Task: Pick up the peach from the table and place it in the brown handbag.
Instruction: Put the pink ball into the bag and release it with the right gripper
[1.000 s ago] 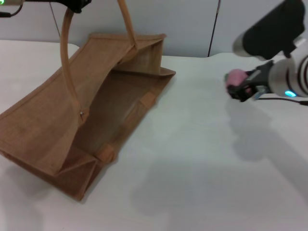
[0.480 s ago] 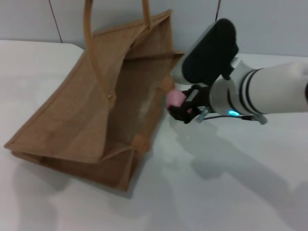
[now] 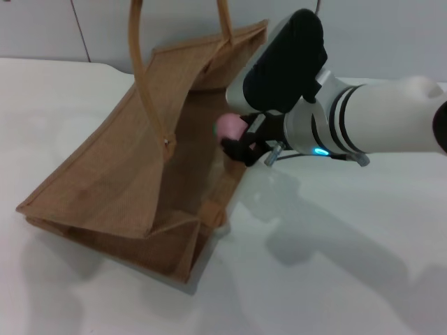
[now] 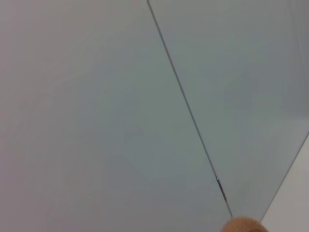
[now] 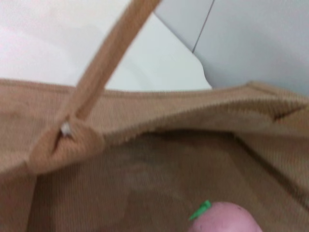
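The brown handbag (image 3: 133,174) lies tilted on the white table (image 3: 328,279), its mouth open to the right and its two handles held up at the top of the head view. My right gripper (image 3: 234,139) is shut on the pink peach (image 3: 228,125) and holds it just over the bag's open mouth. In the right wrist view the peach (image 5: 224,218) with its green leaf sits over the bag's inside (image 5: 145,179). My left gripper is out of the head view above; its wrist view shows only a wall and a bit of handle (image 4: 244,225).
The grey wall panels (image 3: 377,35) stand behind the table. The right arm's black and white body (image 3: 335,118) reaches across the table's right half. The table's far left corner edge (image 3: 105,66) shows behind the bag.
My right gripper has carried the peach leftward from the right side of the table to the bag's open mouth. The bag has been pulled rightward across the table by its handles.
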